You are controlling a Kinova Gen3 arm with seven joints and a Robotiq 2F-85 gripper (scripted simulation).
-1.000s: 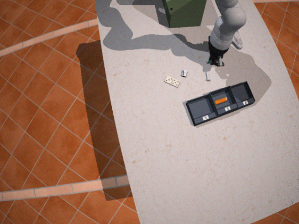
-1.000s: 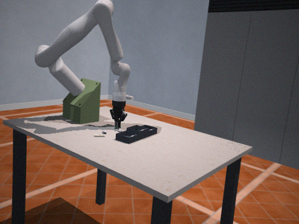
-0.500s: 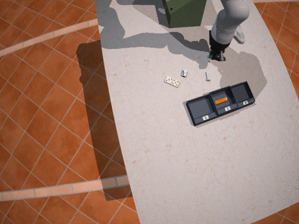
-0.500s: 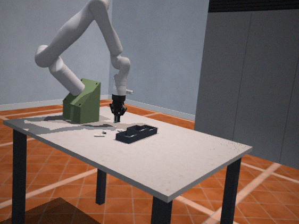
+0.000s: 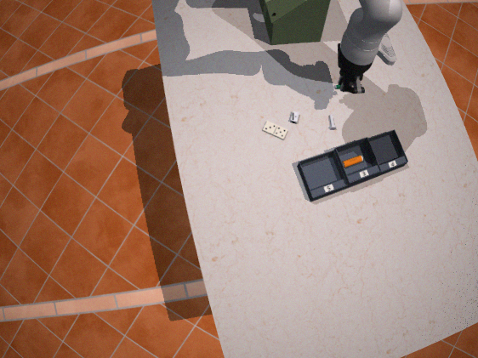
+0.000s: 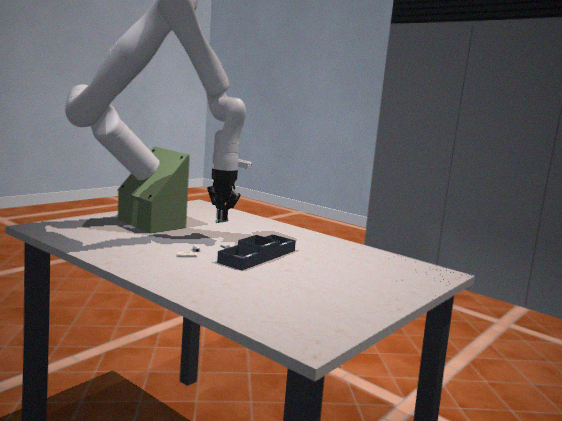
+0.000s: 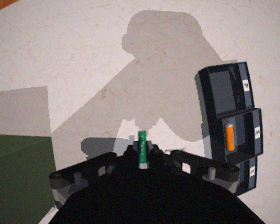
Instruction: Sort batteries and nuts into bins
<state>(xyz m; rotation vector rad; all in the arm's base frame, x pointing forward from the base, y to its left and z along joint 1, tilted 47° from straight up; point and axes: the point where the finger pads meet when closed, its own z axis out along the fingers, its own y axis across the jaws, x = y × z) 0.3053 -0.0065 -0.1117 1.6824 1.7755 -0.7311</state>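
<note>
My gripper (image 5: 349,87) is shut on a small green battery (image 7: 143,148) that lies level between the fingertips; its green end also shows in the top view (image 5: 337,86). In the exterior view the gripper (image 6: 221,216) hangs just above the table, behind the bins. A dark grey row of three bins (image 5: 352,166) lies in front of it, and an orange battery (image 5: 353,161) lies in the middle bin. The bin labels are too small to read. A small metal nut (image 5: 294,116) and a silver bolt (image 5: 332,122) lie on the table between the gripper and the bins.
A cream domino (image 5: 275,129) lies left of the nut. The arm's green base block (image 5: 295,7) stands at the back of the table. A pale flat part of the arm sticks out beside its wrist.
</note>
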